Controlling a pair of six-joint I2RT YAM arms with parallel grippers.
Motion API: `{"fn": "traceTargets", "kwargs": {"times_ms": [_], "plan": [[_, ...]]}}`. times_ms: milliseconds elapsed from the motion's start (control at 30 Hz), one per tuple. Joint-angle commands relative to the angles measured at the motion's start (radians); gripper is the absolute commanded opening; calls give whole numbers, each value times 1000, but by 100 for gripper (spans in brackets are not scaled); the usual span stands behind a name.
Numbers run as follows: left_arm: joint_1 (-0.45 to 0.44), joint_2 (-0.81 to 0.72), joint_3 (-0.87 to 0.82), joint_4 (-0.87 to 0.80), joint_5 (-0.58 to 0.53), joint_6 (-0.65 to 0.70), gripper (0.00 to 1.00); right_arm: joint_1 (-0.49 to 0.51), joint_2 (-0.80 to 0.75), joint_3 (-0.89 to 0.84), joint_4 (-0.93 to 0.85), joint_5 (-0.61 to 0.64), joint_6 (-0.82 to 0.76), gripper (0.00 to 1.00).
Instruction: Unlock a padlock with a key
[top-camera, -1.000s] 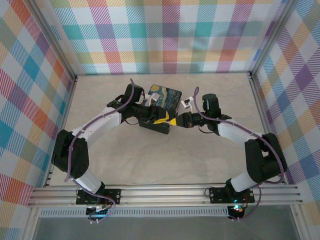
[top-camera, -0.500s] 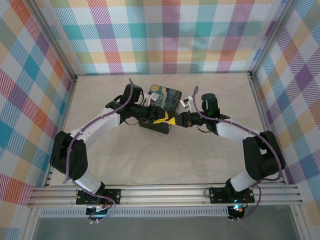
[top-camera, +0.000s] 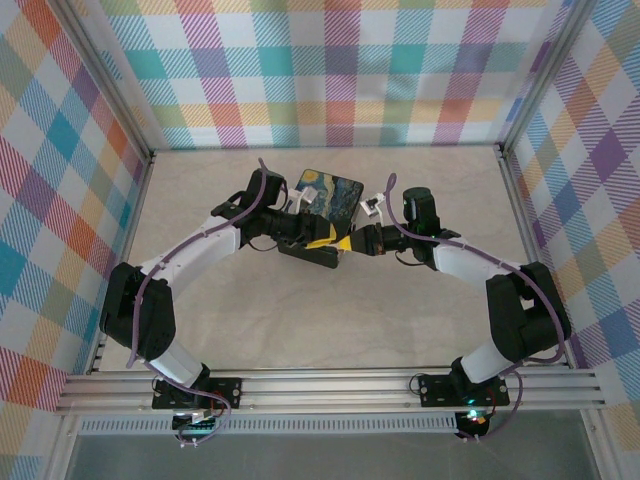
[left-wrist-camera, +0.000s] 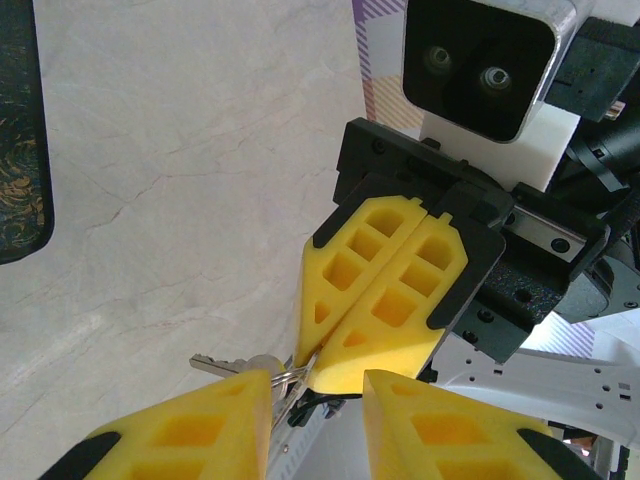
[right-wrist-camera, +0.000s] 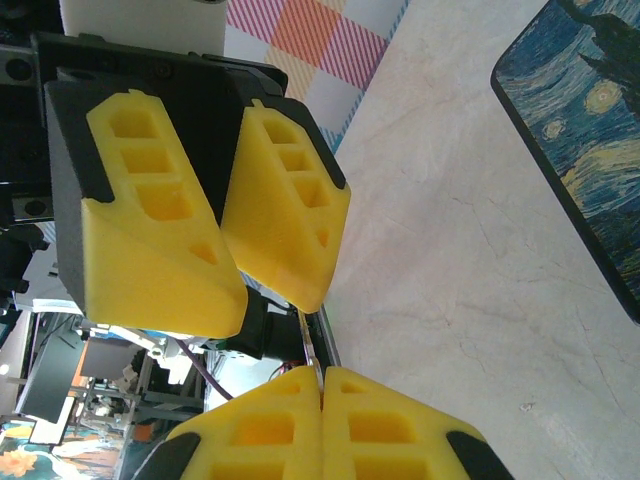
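Note:
My two grippers meet tip to tip beside the box's near right corner. The right gripper (top-camera: 350, 243) (right-wrist-camera: 322, 372) is shut on the thin silvery key (right-wrist-camera: 311, 352), whose blade points at the left fingertips. A ring (left-wrist-camera: 285, 378) with a second key (left-wrist-camera: 222, 364) hangs by the left finger. The left gripper (top-camera: 322, 241) (left-wrist-camera: 317, 378) has its jaws part-way apart. No padlock shows between its tips.
The Starry-Night box (top-camera: 335, 195) (right-wrist-camera: 590, 130) lies just behind the grippers, and its black side is well below the left arm's wrist. Pale marbled table (top-camera: 300, 320) stretches toward the arm bases. Checked walls stand on three sides.
The right wrist and the box have stayed in place. Both grips look the same.

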Motion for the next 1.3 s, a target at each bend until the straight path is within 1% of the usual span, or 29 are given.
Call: {"fn": "traceTargets", "kwargs": {"times_ms": [0, 100, 200, 333, 467, 600, 833, 1267], "plan": [[8, -34, -23, -11, 7, 16, 29, -4, -9, 9, 73, -31, 30, 0], [8, -39, -26, -22, -7, 23, 29, -5, -9, 8, 105, -45, 42, 0], [13, -39, -31, -17, -20, 14, 29, -4, -20, 8, 95, -64, 24, 0], [21, -48, -38, 3, -22, 1, 29, -4, -29, 7, 53, -66, -2, 0], [32, -56, -41, 6, -33, -3, 29, -4, -34, 4, 52, -79, -7, 0], [42, -65, -56, 28, -25, -18, 29, -4, -35, 14, -1, -75, -40, 0], [42, -88, -69, 49, 13, -16, 29, -4, 13, 30, 100, -58, 54, 0], [36, -69, -59, 39, 28, -5, 28, 7, 45, 62, 98, -54, 60, 0]]}}
